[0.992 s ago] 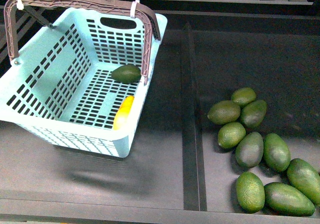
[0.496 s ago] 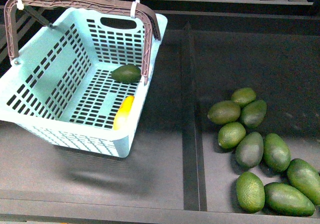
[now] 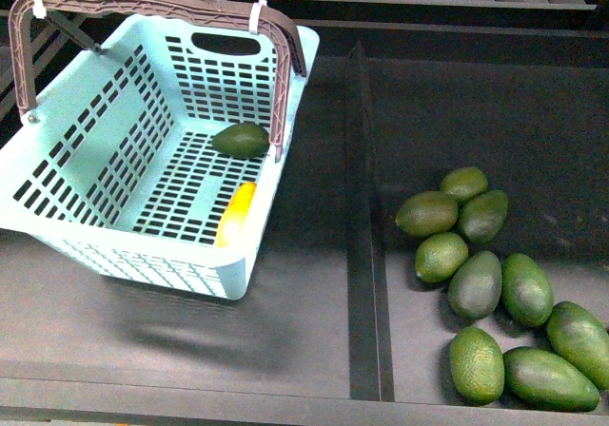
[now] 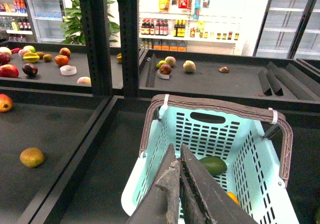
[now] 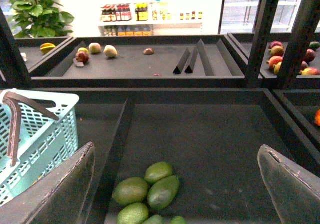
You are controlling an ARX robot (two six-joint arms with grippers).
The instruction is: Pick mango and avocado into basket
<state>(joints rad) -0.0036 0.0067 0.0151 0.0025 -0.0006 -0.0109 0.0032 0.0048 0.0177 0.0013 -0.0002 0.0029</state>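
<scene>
The light teal basket stands at the left of the dark shelf, its brown handles raised. Inside it lie a dark green avocado and a yellow mango against the right wall. No arm shows in the front view. In the left wrist view my left gripper is shut with nothing in it, hovering above the basket, where the avocado and a sliver of the mango show. My right gripper is open and empty above the loose avocados.
Several loose dark green avocados lie in the right compartment. A raised divider runs between that compartment and the basket's side. Further shelves with other fruit sit behind and to the left.
</scene>
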